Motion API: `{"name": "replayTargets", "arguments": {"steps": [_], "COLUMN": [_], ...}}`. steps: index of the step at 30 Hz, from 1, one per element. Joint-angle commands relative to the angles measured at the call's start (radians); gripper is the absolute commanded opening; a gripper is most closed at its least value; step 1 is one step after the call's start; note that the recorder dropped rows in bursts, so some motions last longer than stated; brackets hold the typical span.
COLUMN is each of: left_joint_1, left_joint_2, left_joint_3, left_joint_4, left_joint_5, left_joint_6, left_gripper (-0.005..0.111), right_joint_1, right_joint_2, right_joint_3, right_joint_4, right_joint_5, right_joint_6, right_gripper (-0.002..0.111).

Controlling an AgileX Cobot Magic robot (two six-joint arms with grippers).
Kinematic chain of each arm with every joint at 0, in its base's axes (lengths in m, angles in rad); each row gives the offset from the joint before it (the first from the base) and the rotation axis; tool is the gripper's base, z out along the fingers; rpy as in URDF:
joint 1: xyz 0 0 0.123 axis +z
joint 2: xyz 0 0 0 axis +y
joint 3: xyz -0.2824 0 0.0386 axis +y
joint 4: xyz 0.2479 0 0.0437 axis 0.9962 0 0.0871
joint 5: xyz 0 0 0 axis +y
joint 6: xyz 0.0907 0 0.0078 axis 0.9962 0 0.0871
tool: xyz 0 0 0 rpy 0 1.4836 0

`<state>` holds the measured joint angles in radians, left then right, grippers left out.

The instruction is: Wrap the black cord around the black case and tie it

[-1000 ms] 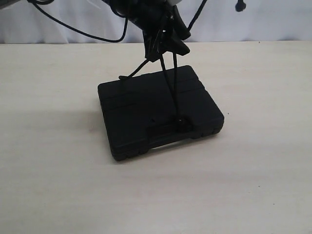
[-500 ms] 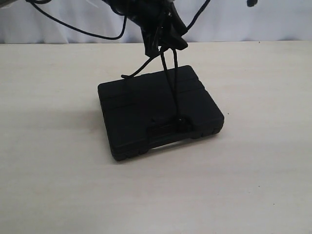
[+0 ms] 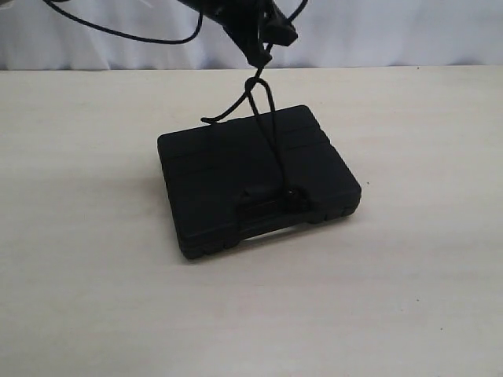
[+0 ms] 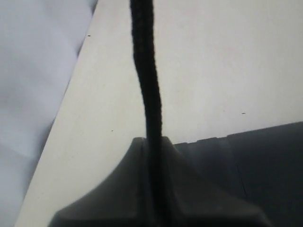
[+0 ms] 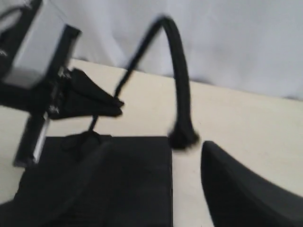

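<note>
cord: thin matte black braided cord (image 3: 269, 137) is running up from flat ridged black plastic case (image 3: 220, 181) lying on pale table (image 3: 94, 275) | left gripper (image 4: 154, 184) is pinching cord | right gripper (image 5: 158, 146) is standing spread, loose end untouched | handling: probably limp, light; take near loose end

Braided, matt black cord (image 4: 147, 94); black case (image 3: 220, 181) matt ridged plastic; table (image 3: 78, 298) smooth, pale.
</note>
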<state>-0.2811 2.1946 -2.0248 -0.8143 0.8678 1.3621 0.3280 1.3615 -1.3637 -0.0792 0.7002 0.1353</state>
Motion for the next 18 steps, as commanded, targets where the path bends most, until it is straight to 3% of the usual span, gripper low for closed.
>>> {"name": "replayTargets", "arguments": {"steps": [1, 6, 13, 18], "left_joint_1": [0.049, 0.153, 0.312, 0.390], "left_joint_2": [-0.030, -0.030, -0.030, -0.028], "left_joint_3": [-0.002, -0.002, -0.002, -0.002], "left_joint_4": [-0.006, -0.006, -0.006, -0.006], "left_joint_5": [-0.037, -0.059, -0.020, 0.034], "left_joint_6": [-0.126, -0.242, -0.306, -0.306], "left_gripper": [0.000, 0.000, 0.000, 0.000], "right_joint_1": [-0.005, 0.000, 0.000, 0.067], "right_joint_2": [0.011, 0.043, 0.095, 0.177], "right_joint_3": [-0.005, 0.096, 0.440, 0.532], "right_joint_4": [-0.054, 0.053, 0.368, 0.382], "right_joint_5": [0.192, 0.236, -0.157, -0.258], "right_joint_6": [0.075, 0.085, 0.085, 0.085], "right_gripper": [0.071, 0.071, 0.070, 0.059]}}
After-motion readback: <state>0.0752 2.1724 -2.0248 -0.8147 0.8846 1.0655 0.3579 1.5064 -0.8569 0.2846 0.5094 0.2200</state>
